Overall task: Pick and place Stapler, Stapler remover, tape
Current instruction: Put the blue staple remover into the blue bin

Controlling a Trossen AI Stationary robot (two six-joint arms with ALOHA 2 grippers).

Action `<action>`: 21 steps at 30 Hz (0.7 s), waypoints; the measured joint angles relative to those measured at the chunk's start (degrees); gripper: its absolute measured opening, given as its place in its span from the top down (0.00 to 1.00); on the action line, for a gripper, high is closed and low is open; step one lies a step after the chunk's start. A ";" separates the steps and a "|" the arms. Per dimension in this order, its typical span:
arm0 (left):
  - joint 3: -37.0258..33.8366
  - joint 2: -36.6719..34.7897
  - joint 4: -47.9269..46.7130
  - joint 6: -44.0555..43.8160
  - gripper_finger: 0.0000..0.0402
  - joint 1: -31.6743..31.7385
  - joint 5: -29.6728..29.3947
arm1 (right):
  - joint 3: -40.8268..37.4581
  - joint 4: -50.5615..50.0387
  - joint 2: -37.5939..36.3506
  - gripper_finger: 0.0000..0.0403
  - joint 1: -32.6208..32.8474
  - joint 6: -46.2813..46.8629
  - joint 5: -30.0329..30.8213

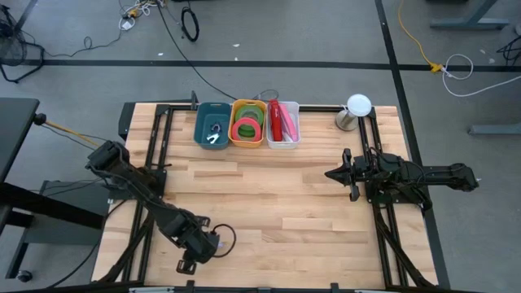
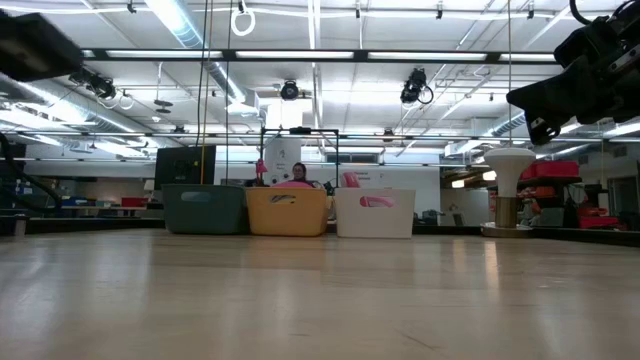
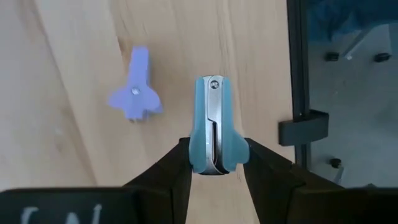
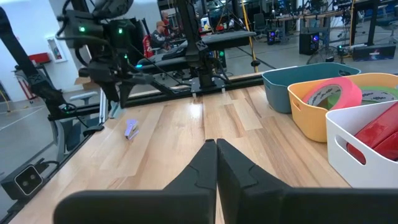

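My left gripper [image 3: 214,168] is near the table's near left corner, shut on a light blue stapler remover [image 3: 212,121]; it also shows in the right wrist view [image 4: 114,110]. A purple stapler remover [image 3: 135,93] lies flat on the wood beside it. My right gripper [image 4: 216,149] is shut and empty above the table's right side [image 1: 335,174]. Along the far edge, the yellow bin [image 1: 247,122] holds the green tape [image 1: 254,115] and a pink roll [image 1: 245,129]. The white bin [image 1: 282,122] holds a red stapler [image 1: 277,120]. The teal bin [image 1: 213,124] holds another remover [image 1: 216,137]. My left gripper pinches the blue remover's wide end [image 3: 211,163] between its two fingers, one on each side. The fingers point down from above, across the remover. Its riveted end [image 3: 214,84] points sideways, away from the fingers. It seems to hang a little above the table.
A white round-topped stand [image 1: 356,110] is at the far right corner. Black rails [image 3: 297,93] run along the table's sides. The table's middle [image 1: 269,195] is bare wood. A person [image 2: 298,175] sits in the room behind the bins.
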 joint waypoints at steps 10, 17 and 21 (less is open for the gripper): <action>3.67 0.00 -4.72 9.78 0.66 9.06 -1.15 | 0.00 0.00 0.01 0.98 0.01 0.00 -0.01; 3.67 0.00 -6.49 14.06 0.66 17.47 -4.75 | 0.01 0.00 0.01 0.98 0.01 0.00 -0.01; 3.67 0.00 -8.87 16.11 0.66 22.34 -5.52 | 0.00 0.00 -0.01 0.98 0.01 0.00 0.01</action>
